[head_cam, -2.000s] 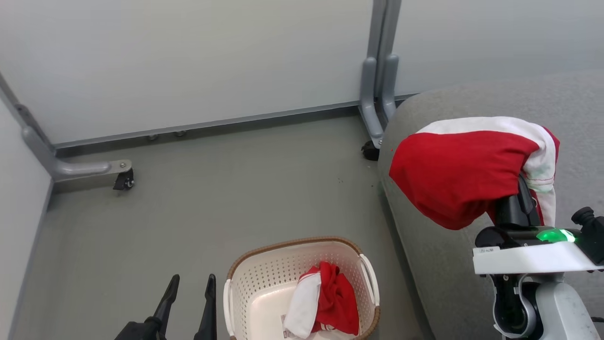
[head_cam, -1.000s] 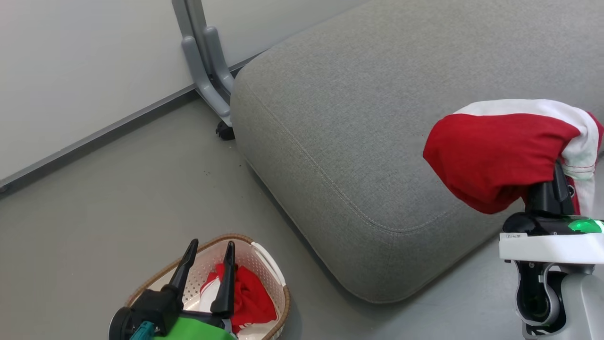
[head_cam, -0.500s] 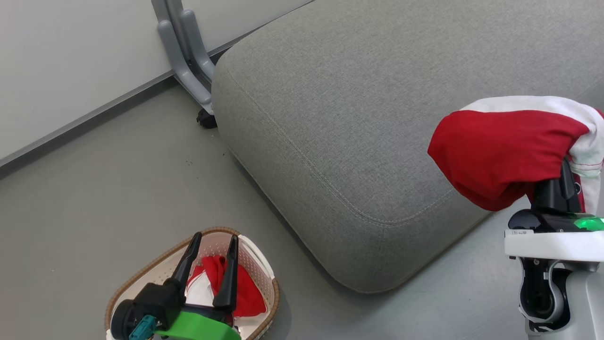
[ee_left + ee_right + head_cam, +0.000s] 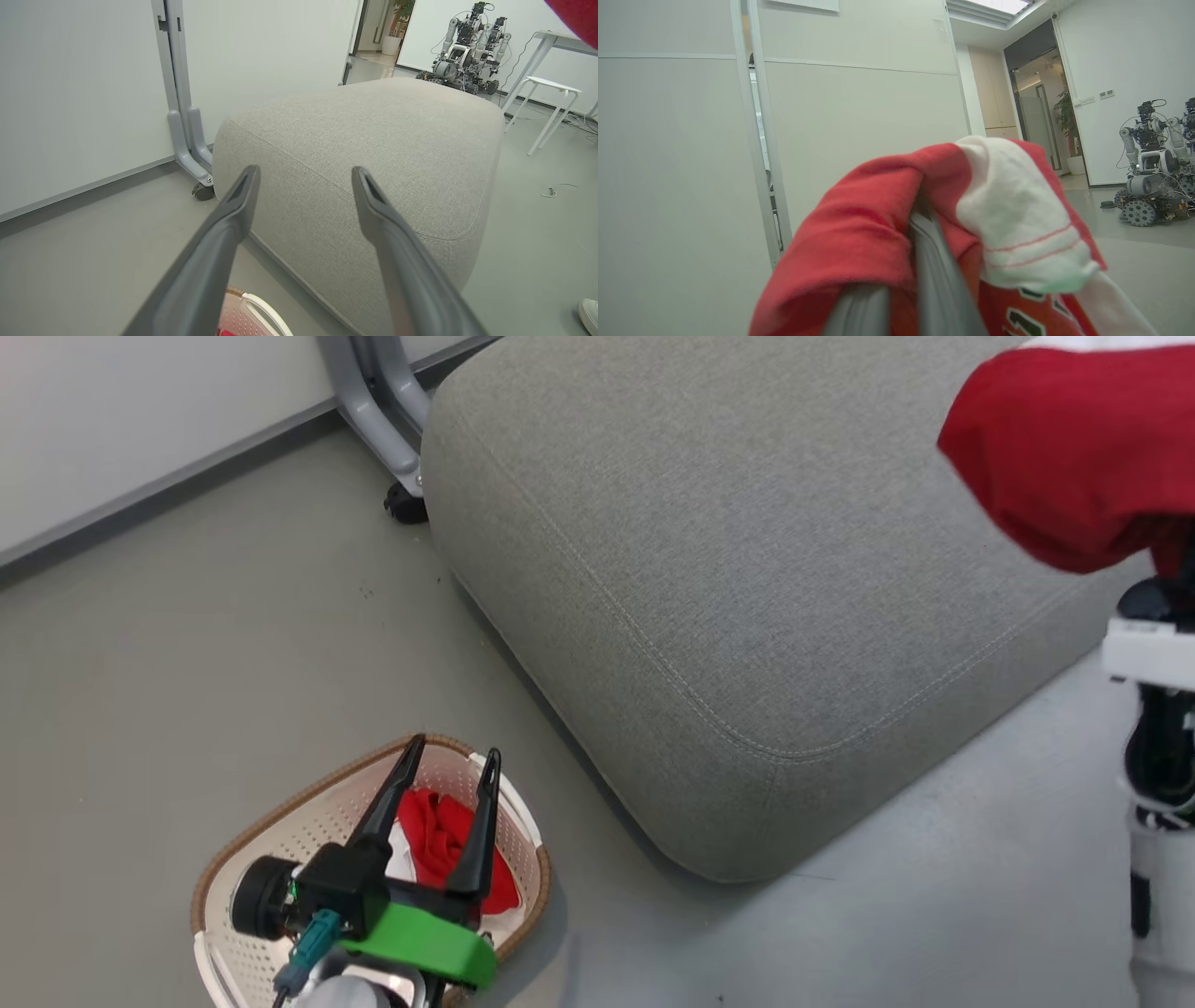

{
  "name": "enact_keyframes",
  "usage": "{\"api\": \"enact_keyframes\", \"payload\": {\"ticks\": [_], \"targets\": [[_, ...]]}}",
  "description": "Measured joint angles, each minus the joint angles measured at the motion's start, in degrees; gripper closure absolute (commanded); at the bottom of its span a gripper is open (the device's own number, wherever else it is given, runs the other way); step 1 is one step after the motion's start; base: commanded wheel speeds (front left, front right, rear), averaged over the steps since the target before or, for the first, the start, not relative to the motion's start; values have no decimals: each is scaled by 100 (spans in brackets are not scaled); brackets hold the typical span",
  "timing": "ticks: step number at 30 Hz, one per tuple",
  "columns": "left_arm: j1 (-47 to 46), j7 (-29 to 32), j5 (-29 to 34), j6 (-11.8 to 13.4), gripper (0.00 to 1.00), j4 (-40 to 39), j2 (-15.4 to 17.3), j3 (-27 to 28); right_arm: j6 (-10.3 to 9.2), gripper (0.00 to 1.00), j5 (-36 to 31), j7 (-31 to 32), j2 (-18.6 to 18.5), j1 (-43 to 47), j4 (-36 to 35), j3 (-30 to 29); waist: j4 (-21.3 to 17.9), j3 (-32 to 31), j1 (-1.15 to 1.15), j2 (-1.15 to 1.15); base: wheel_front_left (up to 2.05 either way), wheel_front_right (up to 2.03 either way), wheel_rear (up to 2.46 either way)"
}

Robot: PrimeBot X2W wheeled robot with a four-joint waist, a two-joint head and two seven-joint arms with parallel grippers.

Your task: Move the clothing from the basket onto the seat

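The cream basket (image 4: 280, 814) with its brown rim stands on the floor at the lower left, with one red and white piece of clothing (image 4: 439, 835) inside. My left gripper (image 4: 454, 749) hovers over it, open and empty; the left wrist view has its fingers (image 4: 306, 171) spread wide, pointing at the seat (image 4: 373, 130). The big grey seat (image 4: 747, 569) lies to the right of the basket. Above its right side hangs a second red and white garment (image 4: 1064, 457), draped over my right gripper (image 4: 924, 219), which is shut on it and hidden under the cloth in the head view.
A grey partition leg (image 4: 373, 401) with a black caster (image 4: 403, 506) stands at the seat's far left corner. Beyond the seat are a white stool (image 4: 546, 93), another robot (image 4: 467, 51) and a table edge (image 4: 560, 39). A shoe (image 4: 589, 312) is on the floor.
The head camera has swung from the basket toward the seat. My right gripper has risen with the garment, higher above the seat's right side. The left gripper stays open over the basket.
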Motion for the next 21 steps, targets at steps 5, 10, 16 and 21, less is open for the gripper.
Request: {"api": "enact_keyframes", "payload": {"ticks": [5, 10, 16, 21], "targets": [[-384, 0, 209, -22, 0, -59, 0, -42, 0, 100, 35, 0, -431, -969, 324, -193, 211, 482, 0, 0, 0, 0, 0], [-760, 0, 358, -44, 0, -85, 2, -219, 0, 100, 52, 0, -824, -1904, 788, -318, 518, 1092, 2, 0, 0, 0, 0], [-1067, 0, 385, -48, 0, -74, 16, -342, 0, 100, -10, 0, -1150, -2668, 1461, -280, 925, 1724, 2, 0, 0, 0, 0], [-1161, 0, 383, -48, 0, -68, 23, -493, 0, 100, -135, 0, -1402, -3076, 2126, -247, 1303, 2185, 2, 0, 0, 0, 0]]}}
